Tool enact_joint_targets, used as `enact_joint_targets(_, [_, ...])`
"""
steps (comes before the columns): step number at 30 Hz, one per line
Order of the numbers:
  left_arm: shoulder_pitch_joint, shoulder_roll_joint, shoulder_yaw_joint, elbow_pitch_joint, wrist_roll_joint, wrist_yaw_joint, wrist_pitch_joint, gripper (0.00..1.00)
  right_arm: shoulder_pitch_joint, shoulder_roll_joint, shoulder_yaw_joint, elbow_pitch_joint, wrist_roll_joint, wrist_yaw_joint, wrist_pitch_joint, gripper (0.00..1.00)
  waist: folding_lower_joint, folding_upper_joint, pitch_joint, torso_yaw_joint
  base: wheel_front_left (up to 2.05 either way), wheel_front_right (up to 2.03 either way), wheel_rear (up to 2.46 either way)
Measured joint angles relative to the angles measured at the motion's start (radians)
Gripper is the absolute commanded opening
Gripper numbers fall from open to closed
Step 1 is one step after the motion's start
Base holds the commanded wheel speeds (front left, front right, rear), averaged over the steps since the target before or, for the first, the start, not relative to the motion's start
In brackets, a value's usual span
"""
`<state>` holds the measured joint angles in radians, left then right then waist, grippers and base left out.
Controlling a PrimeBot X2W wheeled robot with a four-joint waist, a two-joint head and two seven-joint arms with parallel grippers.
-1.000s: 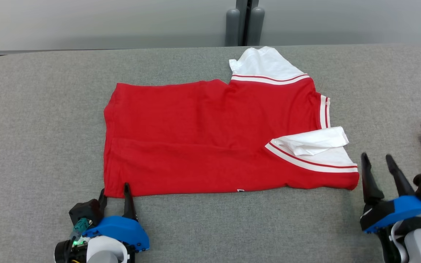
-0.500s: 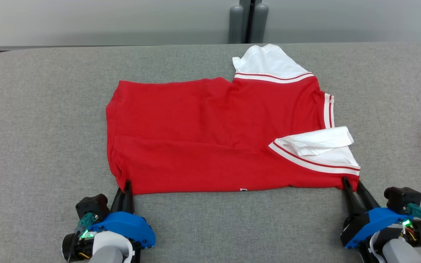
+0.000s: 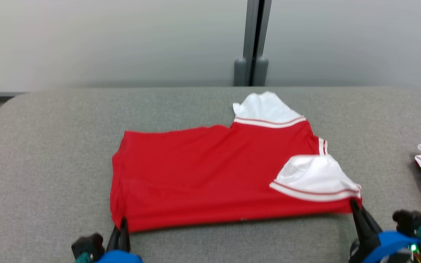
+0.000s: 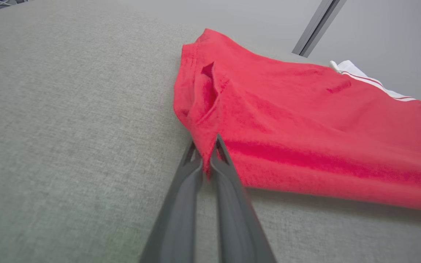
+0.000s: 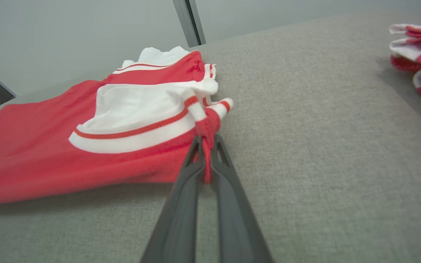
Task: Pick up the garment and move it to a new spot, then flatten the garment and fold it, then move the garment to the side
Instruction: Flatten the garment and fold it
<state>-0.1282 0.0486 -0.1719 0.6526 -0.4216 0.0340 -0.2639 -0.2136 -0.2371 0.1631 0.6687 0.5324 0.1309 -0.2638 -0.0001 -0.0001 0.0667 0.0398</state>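
My L gripper is clamped on the shirt's hem corner. Shirt lies flat on the table, spread ahead of & btwn my grippers. R gripper is clamped on the shoulder corner. I'd say placed & flattened, fold just starting, side move not yet done.

The left end effector comes up from the bottom of the picture. Its two dark fingers are pressed close together. They pinch a corner of the red shirt between their tips, and the cloth is bunched into a small fold there. The rest of the shirt spreads away to the right over the grey desk, with a dark shadow under its near edge. A white sleeve with thin red lines peeks out at the far end. Behind is a pale wall with a dark bar.
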Motion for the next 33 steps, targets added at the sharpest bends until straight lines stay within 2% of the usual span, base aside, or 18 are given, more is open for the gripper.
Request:
enact_joint_targets(5, [0.1, -0.001, -0.009, -0.002, -0.023, -0.004, 0.001, 0.0, 0.112, -0.015, 0.013, -0.012, 0.029, 0.0, 0.001, 0.0, -0.0002, 0.0, -0.059, -0.016, 0.0, 0.0, 0.0])
enact_joint_targets(6, [0.112, -0.001, -0.015, 0.001, -0.031, -0.003, 0.001, 0.21, 0.127, -0.017, 0.012, -0.011, 0.037, 0.0, 0.001, 0.0, -0.0001, 0.0, -0.064, -0.018, 0.0, 0.0, 0.0])
enact_joint_targets(7, [0.122, -0.001, -0.022, 0.005, -0.039, 0.0, 0.001, 0.6, 0.137, -0.017, 0.012, -0.009, 0.042, 0.0, 0.002, 0.0, -0.0001, 0.0, -0.066, -0.02, 0.0, 0.0, 0.0])
enact_joint_targets(8, [0.128, -0.002, -0.026, 0.008, -0.043, 0.001, 0.001, 0.6, 0.143, -0.017, 0.011, -0.005, 0.043, 0.0, 0.002, 0.0, -0.0001, -0.0001, -0.064, -0.02, 0.0, 0.0, 0.0])
enact_joint_targets(9, [0.129, -0.002, -0.029, 0.008, -0.044, 0.001, 0.001, 1.0, 0.145, -0.017, 0.005, -0.005, 0.044, 0.0, 0.002, 0.05, -0.0002, -0.0001, -0.058, -0.02, 0.0, 0.0, 0.0])
enact_joint_targets(10, [0.128, -0.002, -0.028, 0.0, -0.044, 0.005, 0.001, 1.0, 0.145, -0.015, 0.002, -0.004, 0.046, 0.0, 0.002, 0.81, -0.0001, 0.0, -0.053, -0.019, 0.0, 0.0, 0.0])
enact_joint_targets(11, [0.127, -0.001, -0.027, -0.01, -0.043, 0.014, 0.001, 1.0, 0.145, -0.014, -0.003, -0.005, 0.048, 0.0, 0.002, 1.0, 0.0, 0.0, -0.045, -0.019, 0.0, 0.0, 0.0])
enact_joint_targets(16, [0.054, 0.002, 0.007, -0.069, 0.018, 0.035, 0.001, 1.0, 0.103, -0.018, -0.044, -0.045, 0.013, 0.0, 0.002, 1.0, 0.0001, 0.0001, 0.001, -0.015, 0.0, 0.0, 0.0])
enact_joint_targets(19, [-0.026, 0.017, 0.022, -0.069, 0.048, 0.025, 0.001, 1.0, 0.068, -0.016, -0.053, -0.072, -0.005, 0.0, 0.002, 1.0, 0.0002, 0.0001, 0.03, -0.015, 0.0, 0.0, 0.0])
enact_joint_targets(21, [-0.088, 0.047, 0.023, -0.036, 0.057, 0.013, 0.008, 1.0, 0.039, -0.015, -0.05, -0.086, -0.013, 0.0, 0.002, 1.0, 0.0002, 0.0002, 0.048, -0.018, 0.0, 0.0, 0.0])
enact_joint_targets(28, [-0.342, 0.144, 0.018, 0.059, 0.072, -0.021, 0.153, 1.0, -0.033, -0.002, -0.02, -0.119, -0.02, 0.0, 0.001, 1.0, 0.0003, 0.0003, 0.11, -0.037, 0.0, 0.0, 0.0])
enact_joint_targets(33, [-0.438, 0.179, 0.014, 0.143, 0.062, -0.054, 0.227, 1.0, -0.066, -0.001, 0.006, -0.129, -0.016, 0.0, 0.001, 1.0, 0.0003, 0.0003, 0.16, -0.06, 0.0, 0.0, 0.0])
